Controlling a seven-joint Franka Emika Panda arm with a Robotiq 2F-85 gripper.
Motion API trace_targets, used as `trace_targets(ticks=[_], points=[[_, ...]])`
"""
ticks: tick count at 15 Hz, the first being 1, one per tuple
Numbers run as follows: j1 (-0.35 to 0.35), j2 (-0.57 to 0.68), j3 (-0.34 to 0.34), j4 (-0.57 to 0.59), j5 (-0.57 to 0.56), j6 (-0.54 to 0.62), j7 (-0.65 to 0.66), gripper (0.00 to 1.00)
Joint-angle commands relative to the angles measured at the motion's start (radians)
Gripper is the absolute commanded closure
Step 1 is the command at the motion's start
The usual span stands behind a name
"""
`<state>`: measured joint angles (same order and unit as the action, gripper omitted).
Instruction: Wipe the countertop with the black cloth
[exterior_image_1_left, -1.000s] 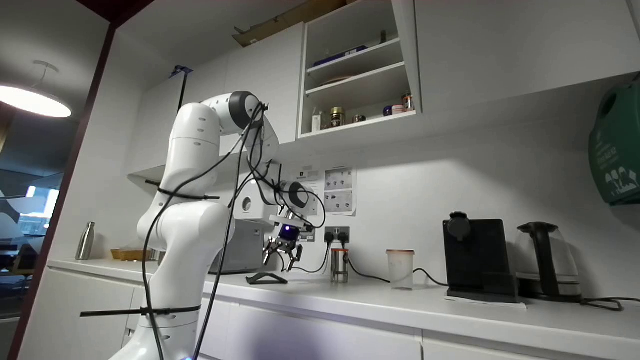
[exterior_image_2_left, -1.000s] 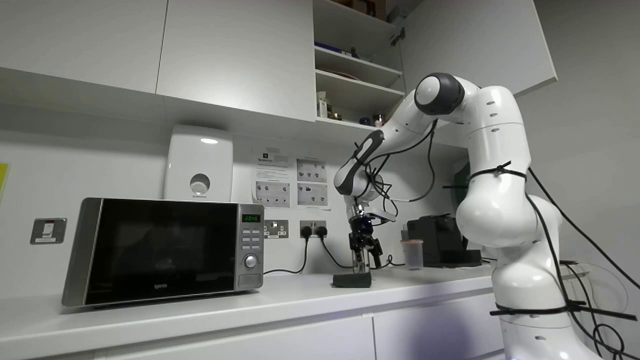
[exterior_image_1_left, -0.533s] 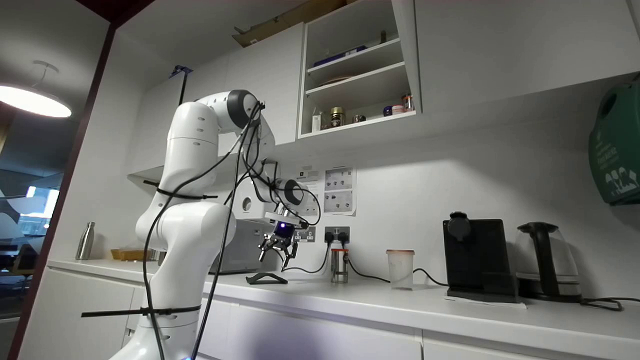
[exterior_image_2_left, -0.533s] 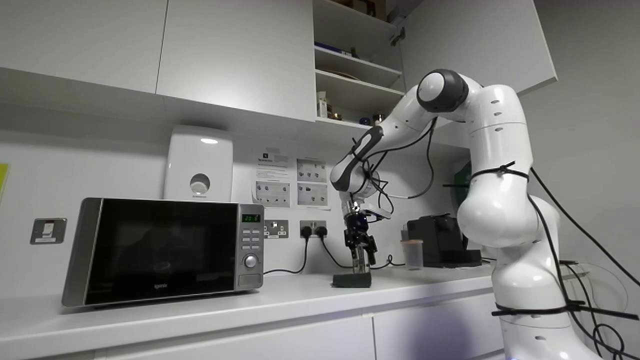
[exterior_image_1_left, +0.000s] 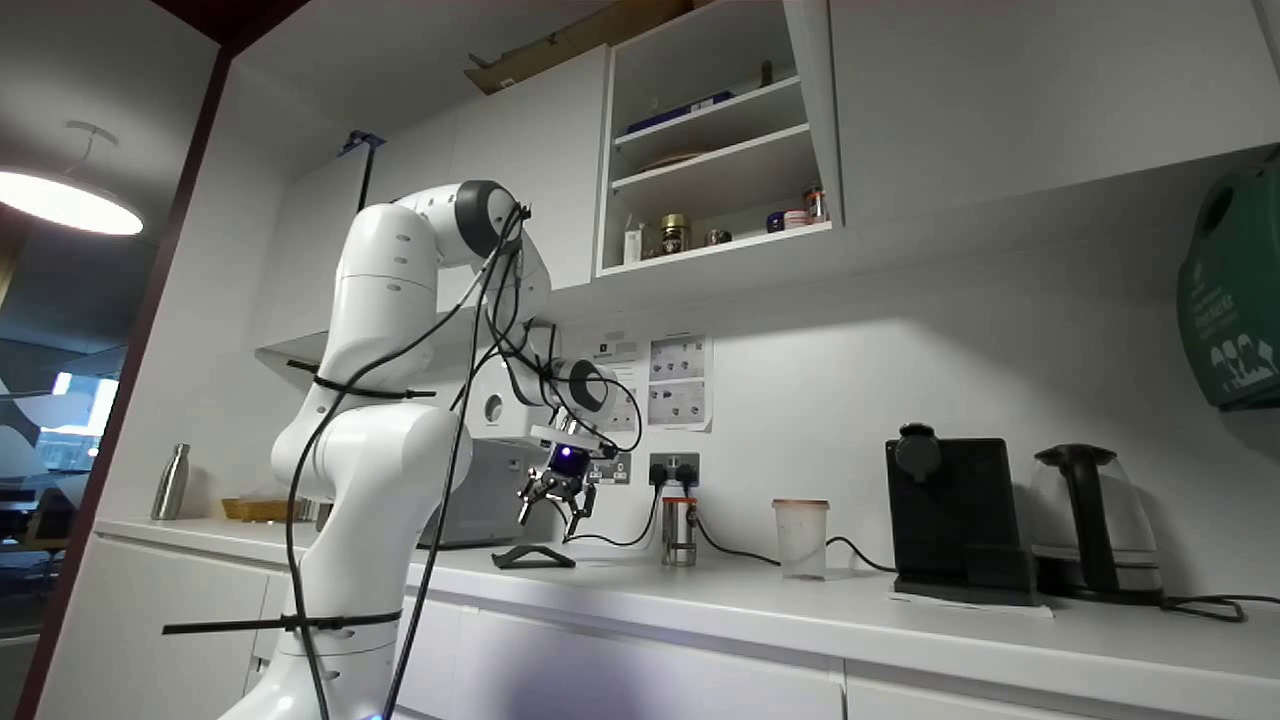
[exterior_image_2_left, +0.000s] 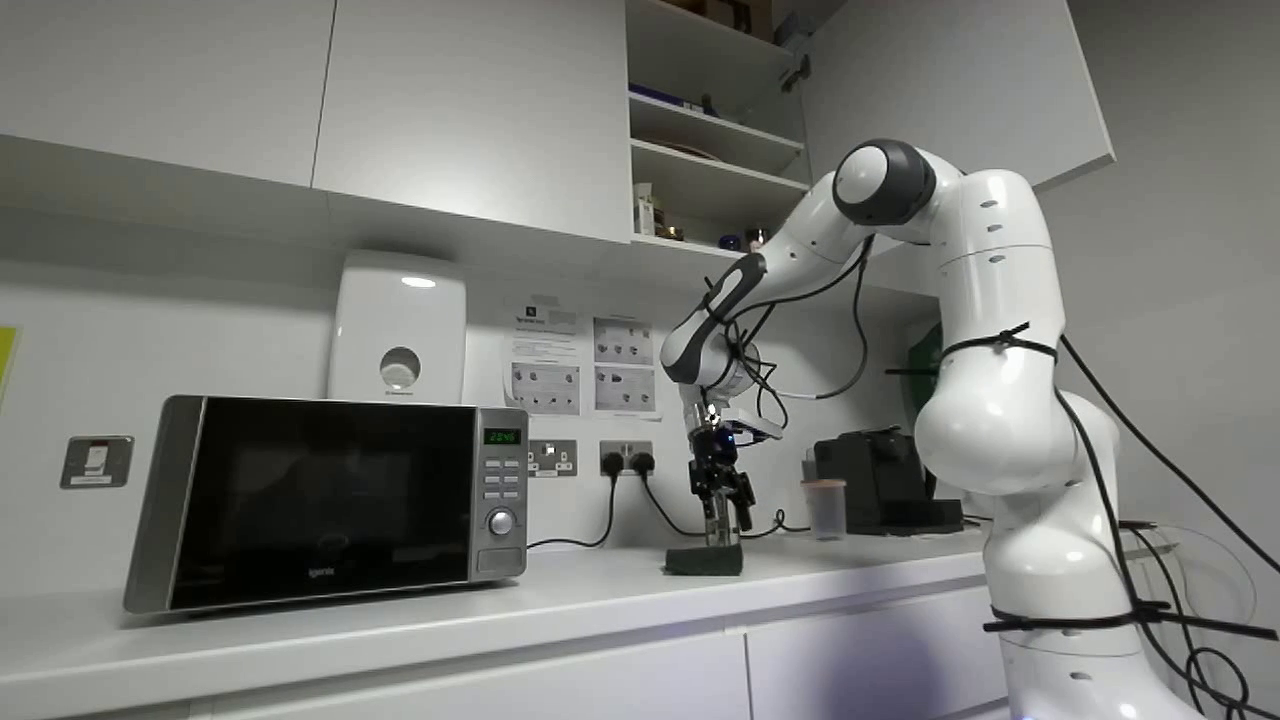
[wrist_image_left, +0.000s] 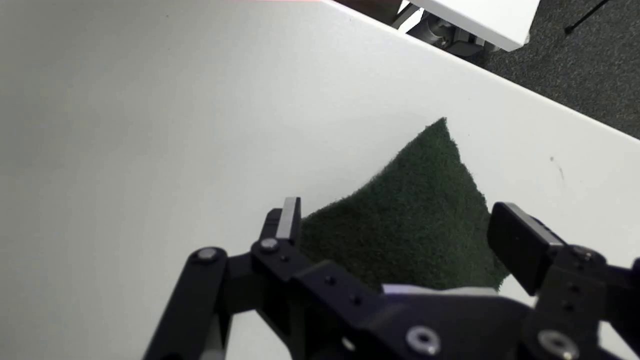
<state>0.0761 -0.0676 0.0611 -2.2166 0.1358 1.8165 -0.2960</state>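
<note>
The black cloth (exterior_image_1_left: 510, 557) lies bunched on the white countertop (exterior_image_1_left: 720, 597), with a raised arch. In an exterior view it shows as a low dark block (exterior_image_2_left: 704, 562) near the countertop's (exterior_image_2_left: 600, 602) front. In the wrist view the cloth (wrist_image_left: 415, 200) looks dark green and fuzzy, with one pointed corner towards the countertop edge (wrist_image_left: 480, 75). My gripper (exterior_image_1_left: 548, 522) is open and empty, pointing down above the cloth and apart from it; it also shows here (exterior_image_2_left: 726, 508). In the wrist view the open fingers (wrist_image_left: 400, 218) span the cloth; its near part is hidden behind the gripper.
A microwave (exterior_image_2_left: 330, 500) stands on the countertop to one side. A canister with an orange rim (exterior_image_1_left: 679, 532), a plastic tub (exterior_image_1_left: 800, 540), a coffee machine (exterior_image_1_left: 950, 515) and a kettle (exterior_image_1_left: 1095, 520) stand along the wall. Plug cables (exterior_image_1_left: 740, 550) run behind them.
My gripper has shifted slightly left in both exterior views, towards the microwave, and a little up in one of them; in the last half second it holds still. The cloth has not moved.
</note>
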Motion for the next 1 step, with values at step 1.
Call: trace_targets(ticks=[1], points=[[0.000, 0.000, 0.000, 0.001, 0.000, -0.002, 0.000, 0.00]])
